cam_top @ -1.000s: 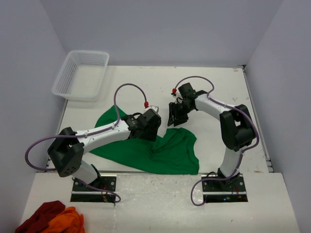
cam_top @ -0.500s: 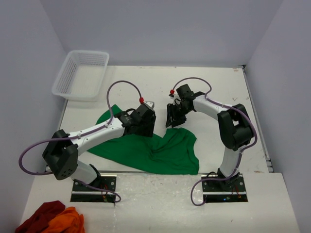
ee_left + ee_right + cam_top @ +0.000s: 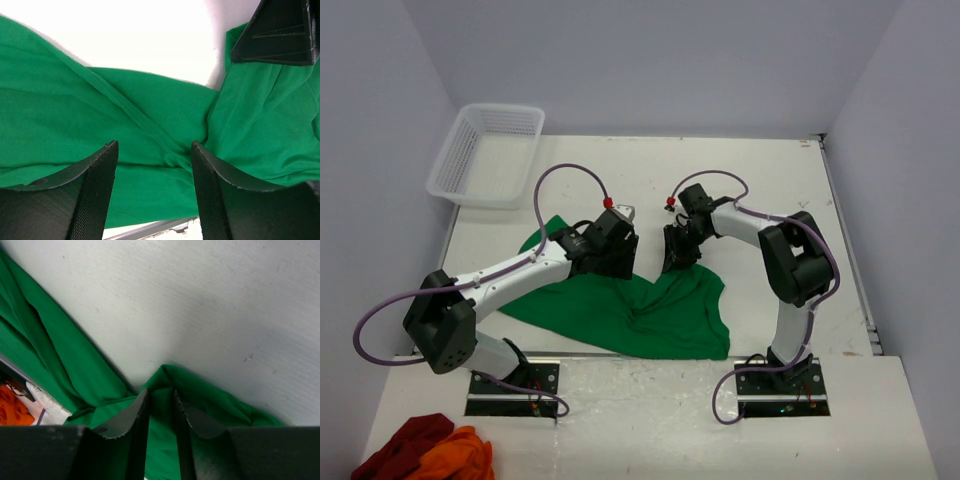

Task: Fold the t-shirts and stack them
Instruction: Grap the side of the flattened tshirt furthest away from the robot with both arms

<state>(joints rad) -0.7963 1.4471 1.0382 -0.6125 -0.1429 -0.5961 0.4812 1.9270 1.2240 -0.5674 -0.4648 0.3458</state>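
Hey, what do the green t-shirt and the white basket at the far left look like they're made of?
The green t-shirt: soft matte knit, probably cotton; it drapes in folds and shows a stitched seam. The basket: likely moulded plastic, white, slightly translucent, with a rigid open lattice.

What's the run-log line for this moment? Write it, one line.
stage: fold not begun | plain bright green cotton t-shirt: rumpled on white table | left gripper: open above it | right gripper: pinching its edge

White table (image 3: pixel 790 170), rumpled green t-shirt (image 3: pixel 660 320), basket (image 3: pixel 470 190) seemingly overhanging corner
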